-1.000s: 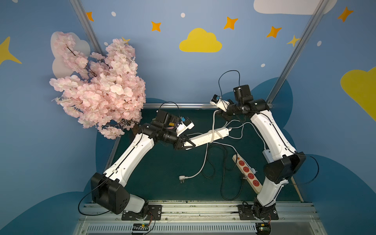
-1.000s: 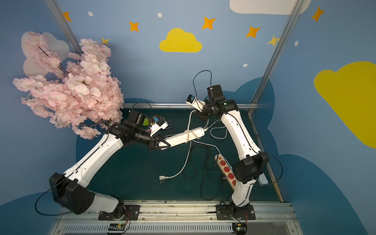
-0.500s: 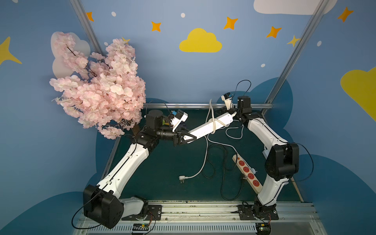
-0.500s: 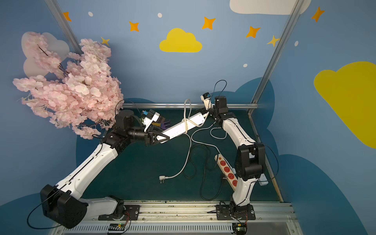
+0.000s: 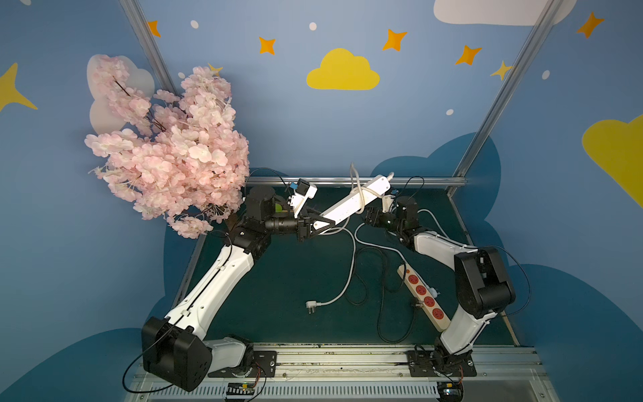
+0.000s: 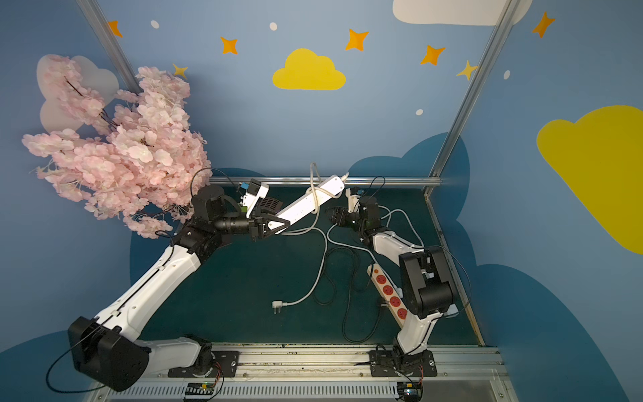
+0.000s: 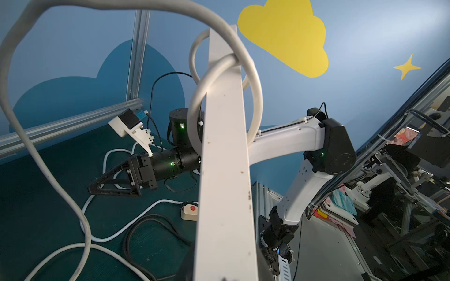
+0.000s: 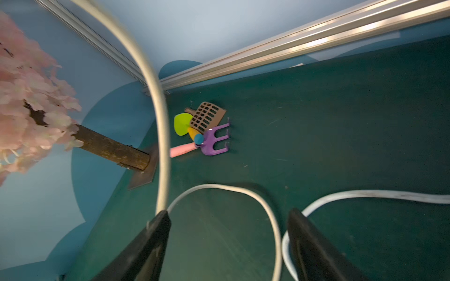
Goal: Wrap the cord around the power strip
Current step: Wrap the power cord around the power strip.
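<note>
Cropped by the left wrist view's edge: power strip (image 7: 224,170), gripped end unseen. Blurred and cropped in the right wrist view: cord (image 8: 160,116). Partly hidden behind the right arm (image 5: 483,282) in the top right view: second strip (image 5: 425,296).

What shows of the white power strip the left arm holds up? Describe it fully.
The white power strip is a long, slim bar of smooth plastic, its plain face speckled with dirt. The left gripper is shut on its lower end, holding it tilted up off the mat. Its pale cord loops loosely round the upper half, then hangs to the mat.
</note>
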Controlling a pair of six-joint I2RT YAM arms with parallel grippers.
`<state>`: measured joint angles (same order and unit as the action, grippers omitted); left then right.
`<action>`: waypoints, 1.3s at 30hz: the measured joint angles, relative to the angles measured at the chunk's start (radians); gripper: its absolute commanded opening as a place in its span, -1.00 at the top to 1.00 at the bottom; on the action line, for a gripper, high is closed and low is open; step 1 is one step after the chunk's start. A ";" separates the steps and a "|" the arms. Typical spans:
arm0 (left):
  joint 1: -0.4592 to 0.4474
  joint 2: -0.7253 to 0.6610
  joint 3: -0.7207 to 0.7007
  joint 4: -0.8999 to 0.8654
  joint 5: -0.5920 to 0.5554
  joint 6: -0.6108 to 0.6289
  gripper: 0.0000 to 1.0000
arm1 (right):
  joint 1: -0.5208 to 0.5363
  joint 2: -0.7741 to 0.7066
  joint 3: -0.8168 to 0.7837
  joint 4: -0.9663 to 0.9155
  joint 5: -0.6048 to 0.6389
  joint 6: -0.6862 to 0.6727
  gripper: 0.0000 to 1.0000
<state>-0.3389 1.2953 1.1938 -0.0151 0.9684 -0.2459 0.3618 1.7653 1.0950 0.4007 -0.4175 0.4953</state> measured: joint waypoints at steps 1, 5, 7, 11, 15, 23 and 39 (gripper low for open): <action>-0.002 0.000 0.003 -0.001 -0.006 -0.002 0.95 | 0.016 -0.001 0.003 0.024 0.009 0.008 -0.61; -0.008 0.000 0.005 -0.001 -0.020 -0.010 0.95 | 0.054 0.039 0.085 0.047 0.035 0.044 -0.60; -0.011 0.000 0.005 -0.002 -0.026 -0.016 0.95 | 0.054 0.103 0.188 0.048 0.052 0.056 -0.53; -0.013 0.000 0.005 0.003 -0.038 -0.033 0.95 | 0.051 0.242 0.407 0.016 0.085 0.074 -0.06; -0.009 0.001 0.005 0.035 -0.067 -0.076 0.95 | 0.055 0.311 0.476 -0.010 0.087 0.064 0.55; 0.018 0.061 0.028 0.102 -0.139 -0.135 0.95 | 0.113 0.227 0.221 -0.049 0.063 -0.007 1.00; 0.107 0.220 0.230 -0.286 -0.645 0.254 0.95 | 0.496 -0.291 0.133 -0.723 0.453 -0.792 1.00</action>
<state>-0.2317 1.5150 1.4242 -0.3016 0.3237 0.0082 0.8577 1.4738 1.2282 -0.3218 0.0353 -0.2970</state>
